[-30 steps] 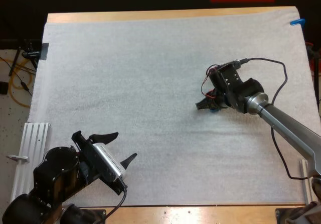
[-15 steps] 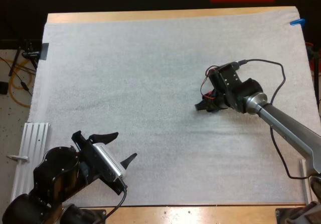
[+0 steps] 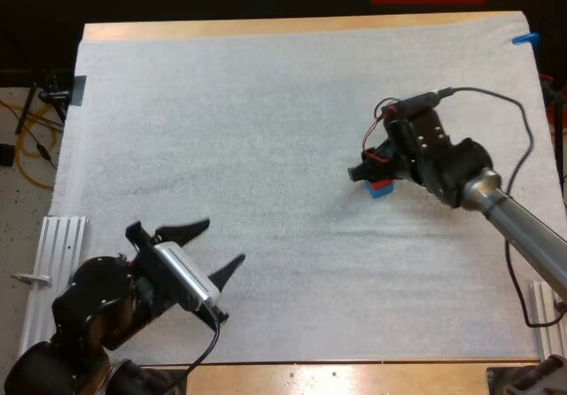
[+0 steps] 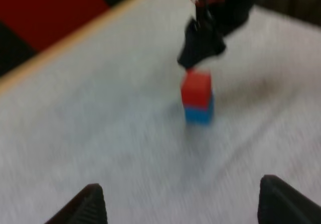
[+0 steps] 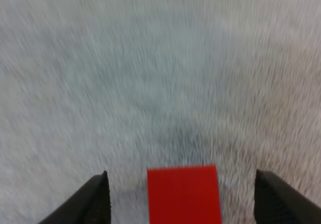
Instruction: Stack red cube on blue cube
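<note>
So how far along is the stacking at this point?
Done, by the look of it: the red cube sits on top of the blue cube on the mat. In hand: nothing. The right gripper is open just above them, fingers apart on either side of the red cube and clear of it. The left gripper is open near the mat's near edge. Left: probably only drawing the right arm away.

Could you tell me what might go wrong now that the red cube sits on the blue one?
The right gripper is open, straddling the red cube; on pulling away, a finger could clip it and tip it off the blue cube. The red cube looks slightly offset on the blue one, so a small nudge might suffice.
</note>
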